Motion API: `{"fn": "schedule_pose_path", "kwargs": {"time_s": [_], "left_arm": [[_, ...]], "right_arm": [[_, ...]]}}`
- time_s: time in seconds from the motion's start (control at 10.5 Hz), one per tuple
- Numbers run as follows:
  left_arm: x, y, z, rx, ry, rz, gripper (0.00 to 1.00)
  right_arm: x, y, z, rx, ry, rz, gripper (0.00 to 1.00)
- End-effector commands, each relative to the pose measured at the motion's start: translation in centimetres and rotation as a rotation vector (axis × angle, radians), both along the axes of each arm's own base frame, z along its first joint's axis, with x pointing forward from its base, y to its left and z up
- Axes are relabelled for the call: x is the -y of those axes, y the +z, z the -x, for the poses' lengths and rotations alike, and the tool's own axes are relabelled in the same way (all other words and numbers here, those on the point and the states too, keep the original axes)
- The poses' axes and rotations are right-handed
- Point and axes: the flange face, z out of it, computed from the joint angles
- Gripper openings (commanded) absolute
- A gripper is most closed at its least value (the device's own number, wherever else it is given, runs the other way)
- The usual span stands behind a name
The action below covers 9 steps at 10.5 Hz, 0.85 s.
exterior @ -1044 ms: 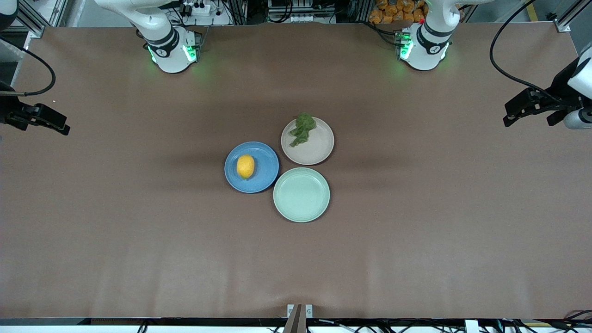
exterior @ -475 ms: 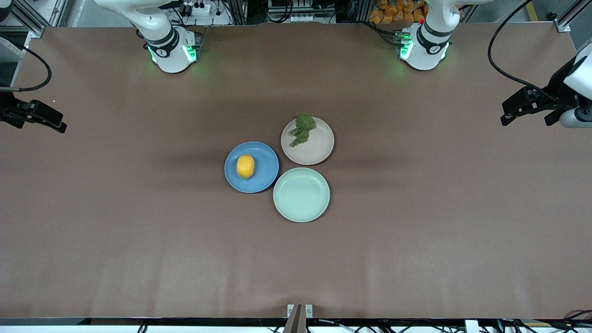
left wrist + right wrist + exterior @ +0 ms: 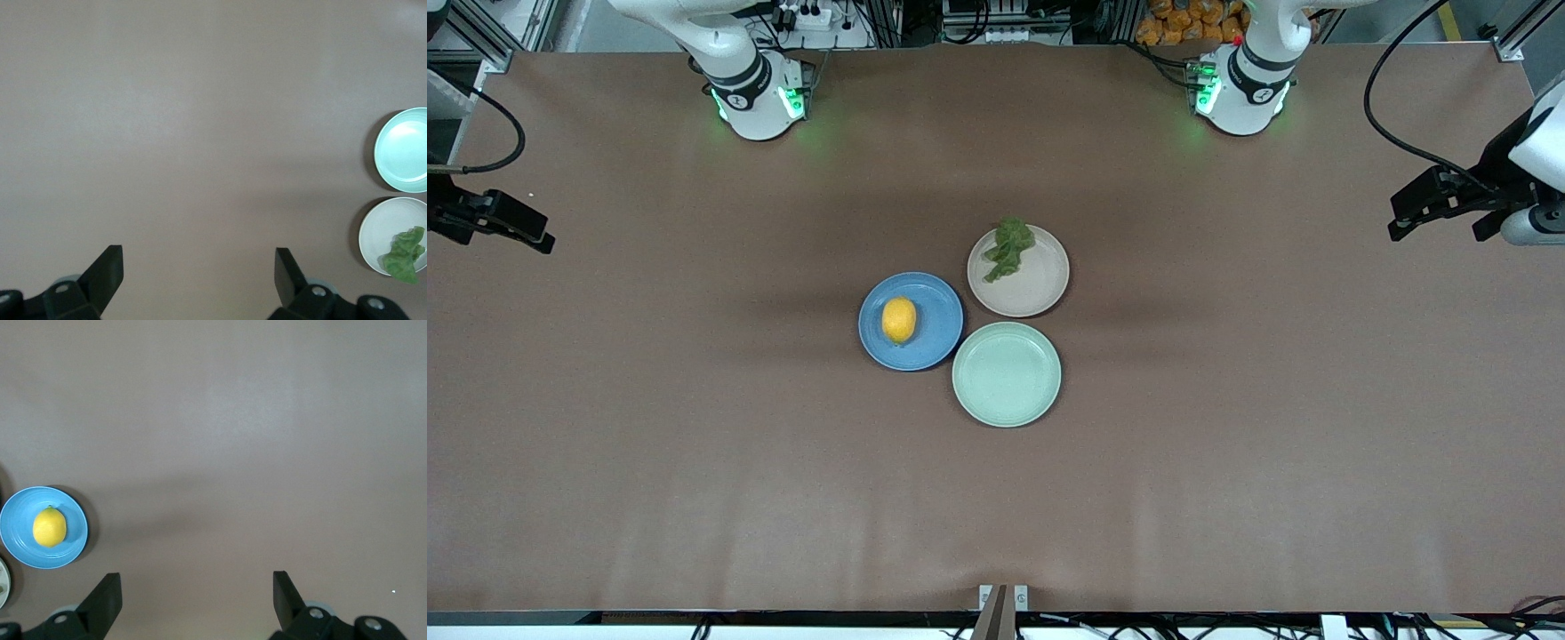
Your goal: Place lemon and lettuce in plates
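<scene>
Fruit and leaf were both already plated: the lemon [image 3: 899, 320] sat in the blue plate [image 3: 934, 345], the lettuce [image 3: 1008, 248] lay on the beige plate's [image 3: 1036, 292] rim, its long axis slanting across that plate. The green plate [image 3: 1007, 374] beside them held nothing. The right gripper [image 3: 197, 597], fingers spread and holding nothing, hung over its arm's end of the table, well apart from the lemon. The left gripper [image 3: 199, 273], likewise spread, hung over the other end, well apart from the lettuce. No further move looked needed.
</scene>
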Motion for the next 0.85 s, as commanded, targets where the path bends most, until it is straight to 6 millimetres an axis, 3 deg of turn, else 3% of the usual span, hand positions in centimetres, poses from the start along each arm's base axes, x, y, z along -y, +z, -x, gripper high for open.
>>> {"fn": "schedule_pose_path", "kwargs": {"time_s": [0.0,0.76], "left_arm": [[0.0,0.7,0.34,-0.006,0.001,0.028,1.0],[-0.62,0.77,0.28,-0.004,0.0,0.024,1.0]], "right_arm": [[0.3,0.71,0.51,0.002,0.005,-0.019,1.0],[0.3,0.71,0.51,0.002,0.007,-0.019,1.0]]}}
